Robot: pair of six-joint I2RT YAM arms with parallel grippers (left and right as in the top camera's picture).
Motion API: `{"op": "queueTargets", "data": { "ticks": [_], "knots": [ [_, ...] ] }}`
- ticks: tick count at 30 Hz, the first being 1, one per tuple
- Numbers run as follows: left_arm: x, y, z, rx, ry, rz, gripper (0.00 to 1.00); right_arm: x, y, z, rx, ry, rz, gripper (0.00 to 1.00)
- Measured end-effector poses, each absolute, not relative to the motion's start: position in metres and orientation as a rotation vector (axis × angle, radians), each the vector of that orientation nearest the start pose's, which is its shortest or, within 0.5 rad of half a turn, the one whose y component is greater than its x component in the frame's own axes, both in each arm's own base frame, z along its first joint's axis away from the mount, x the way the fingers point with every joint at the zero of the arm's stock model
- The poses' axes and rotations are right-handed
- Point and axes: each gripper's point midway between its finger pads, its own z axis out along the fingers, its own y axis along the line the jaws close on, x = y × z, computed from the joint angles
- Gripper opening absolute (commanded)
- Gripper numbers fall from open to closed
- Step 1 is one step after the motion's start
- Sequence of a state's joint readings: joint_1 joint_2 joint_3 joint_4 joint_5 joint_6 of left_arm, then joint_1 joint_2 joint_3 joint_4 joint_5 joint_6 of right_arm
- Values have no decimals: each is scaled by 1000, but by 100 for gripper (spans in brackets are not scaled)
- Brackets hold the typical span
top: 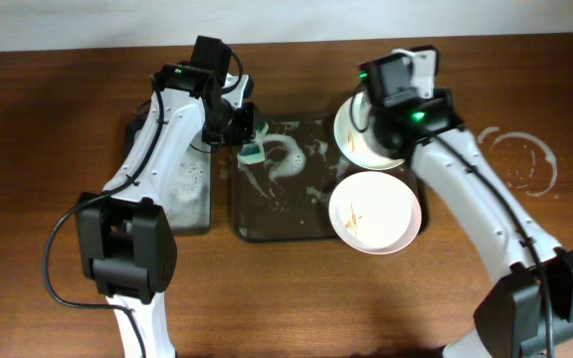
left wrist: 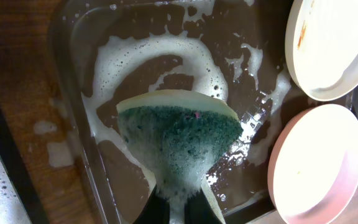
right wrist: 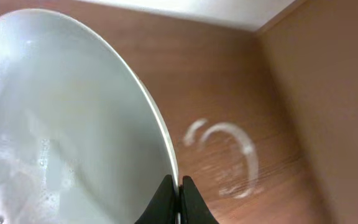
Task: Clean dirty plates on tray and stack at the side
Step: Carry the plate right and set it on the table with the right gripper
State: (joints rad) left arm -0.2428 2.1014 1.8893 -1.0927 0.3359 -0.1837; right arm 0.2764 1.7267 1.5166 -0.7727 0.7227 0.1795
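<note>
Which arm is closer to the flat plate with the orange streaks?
Right. The right arm runs close beside the streaked plate, its jaws shut on another plate by the rim beyond it. The left arm is across the tray, jaws squeezing a sponge.

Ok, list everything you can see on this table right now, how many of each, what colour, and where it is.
flat plate: one, white with orange streaks, at the tray's right edge, near side
held plate: one, white with orange streaks, at the tray's far right corner
tray: one, dark, table centre
foam: patches, white, on the tray
sponge: one, green with pale backing, over the tray's far left corner
tub: one, pale grey with a black rim, left of the tray
water rings: a few, whitish, on the table's right side
table: one, brown wood
left gripper: one, black fingers, shut on the sponge
right gripper: one, black fingers, shut on the held plate's rim
</note>
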Motion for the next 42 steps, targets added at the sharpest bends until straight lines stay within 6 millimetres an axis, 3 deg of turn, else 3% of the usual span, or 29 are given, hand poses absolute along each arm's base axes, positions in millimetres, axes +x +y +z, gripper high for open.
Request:
{"op": "queueTargets", "data": {
  "ticks": [3,5,7,10,14,17,21,25,29,30,32,36,42],
  "knots": [
    [440,-167,120,151,2898,-563,1,442,-19,188,251,2476,-430,5],
    [440,-167,120,151,2899,-561,1,438,-46,176,365,2541,-230,5],
    [441,-167,120,151,2898,-559,1,433,-69,171,460,2559,-91,4],
    [441,-167,120,151,2898,-560,1,416,-123,169,694,2527,115,4],
    [441,-167,120,151,2898,-559,1,390,-196,173,958,2400,177,4],
    [441,-167,120,151,2899,-559,1,372,-238,172,1094,2319,180,4],
    [441,-167,120,151,2898,-559,1,361,-275,140,1199,2274,175,4],
    [441,-167,120,151,2898,-559,1,361,-284,87,1258,2318,198,4],
    [441,-167,120,152,2898,-559,1,364,-287,53,1281,2348,214,5],
    [440,-168,120,154,2898,-559,1,365,-288,45,1278,2354,214,10],
    [440,-168,120,154,2899,-559,1,366,-289,39,1275,2363,215,13],
    [440,-168,120,155,2898,-559,1,365,-287,32,1275,2380,222,49],
    [440,-168,120,155,2898,-559,1,358,-265,31,1263,2455,321,54]
  ]
}}
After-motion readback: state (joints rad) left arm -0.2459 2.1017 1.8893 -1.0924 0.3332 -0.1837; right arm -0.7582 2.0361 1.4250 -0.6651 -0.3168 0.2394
